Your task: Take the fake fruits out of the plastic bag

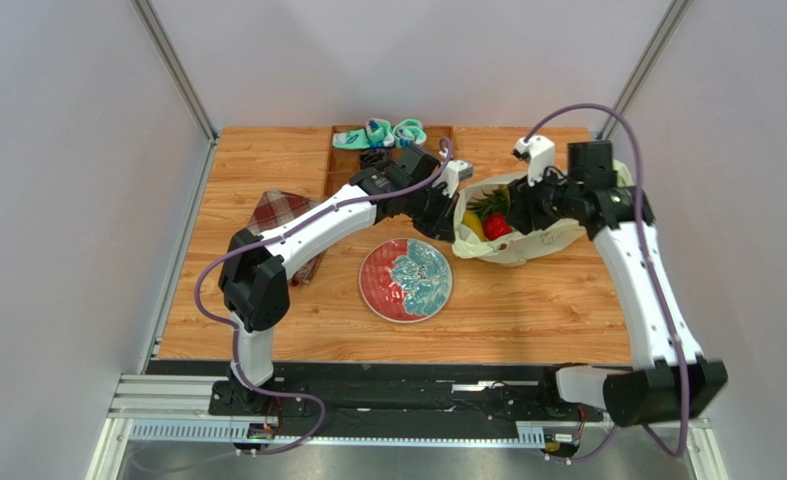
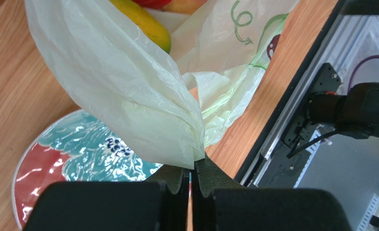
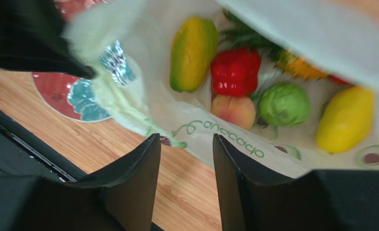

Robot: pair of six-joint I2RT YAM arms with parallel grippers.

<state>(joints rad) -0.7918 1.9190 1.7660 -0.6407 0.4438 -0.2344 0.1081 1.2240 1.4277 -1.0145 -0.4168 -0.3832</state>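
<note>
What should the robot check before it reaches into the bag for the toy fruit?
1. Left gripper pinching the plastic bag: ok, shut on a fold of its edge.
2. Bag mouth open: ok, the fake fruits show inside.
3. Right gripper open: ok, fingers apart, holding nothing.
4. Right gripper inside the bag: not ok, its fingers are at the rim, outside.
5. A fruit free to grab: ok, nothing covers the red bell pepper.
6. Plate beside the bag: ok.
</note>
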